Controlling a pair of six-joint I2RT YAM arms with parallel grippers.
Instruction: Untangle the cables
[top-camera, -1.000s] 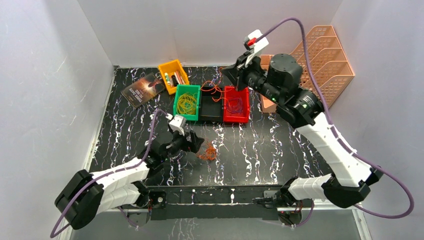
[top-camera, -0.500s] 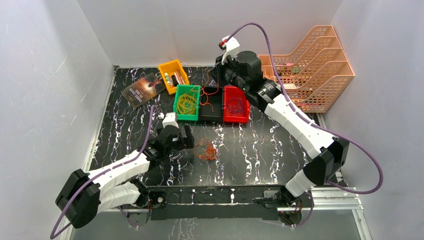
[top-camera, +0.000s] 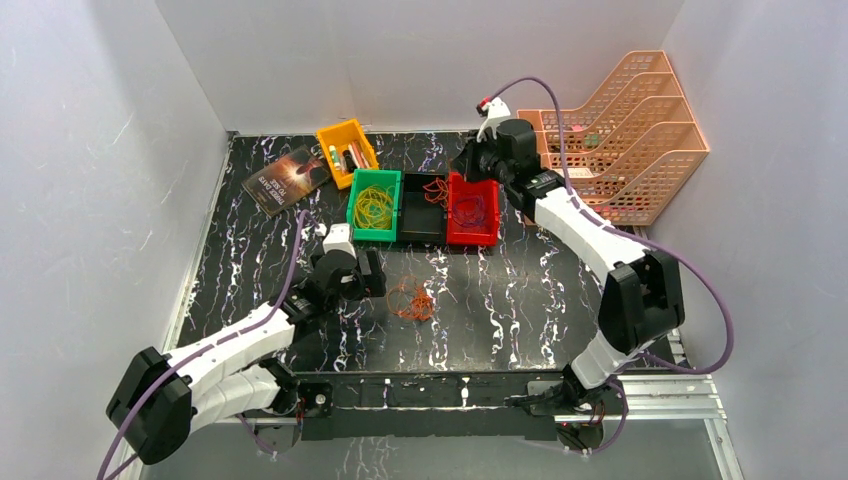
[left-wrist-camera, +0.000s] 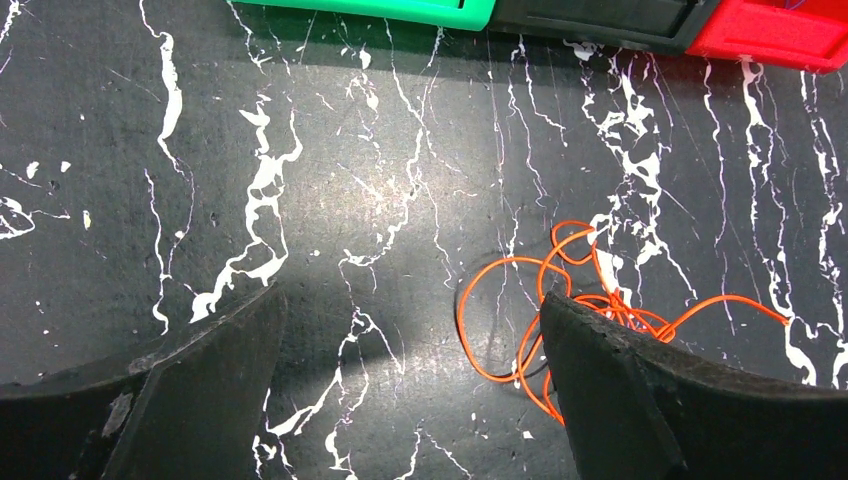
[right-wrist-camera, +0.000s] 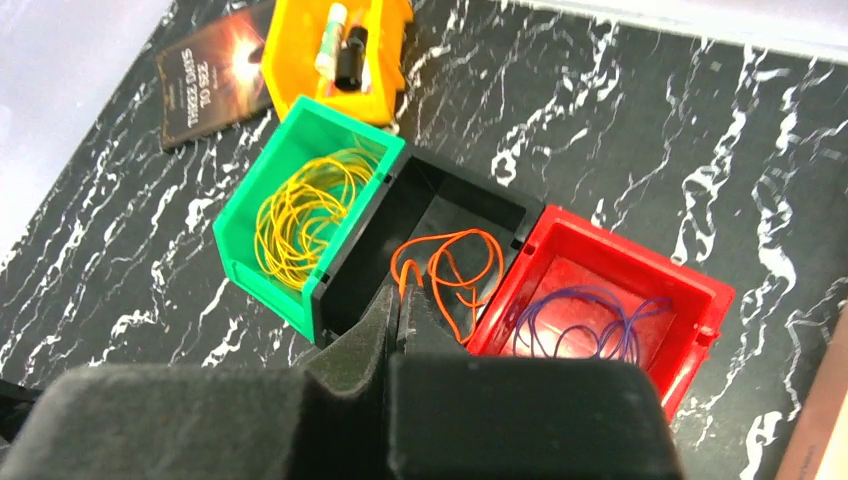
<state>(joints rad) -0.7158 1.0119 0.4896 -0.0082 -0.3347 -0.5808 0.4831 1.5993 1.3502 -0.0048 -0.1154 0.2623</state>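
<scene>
On the black marbled tabletop (top-camera: 520, 300), at three o'clock from the left gripper (left-wrist-camera: 410, 300), a tangle of thin orange wire loops (left-wrist-camera: 585, 295) is lying loose. That claw is standing released, nothing between its jaws. The right gripper (right-wrist-camera: 400, 305) is hovering clenched over the black plastic bin (right-wrist-camera: 450, 200); an orange strand (right-wrist-camera: 450, 280) is reaching its tips, held or not we cannot tell. We are judging the wire light, springy, snag-prone: pinch one outer loop at the tangle's nine o'clock edge.
</scene>
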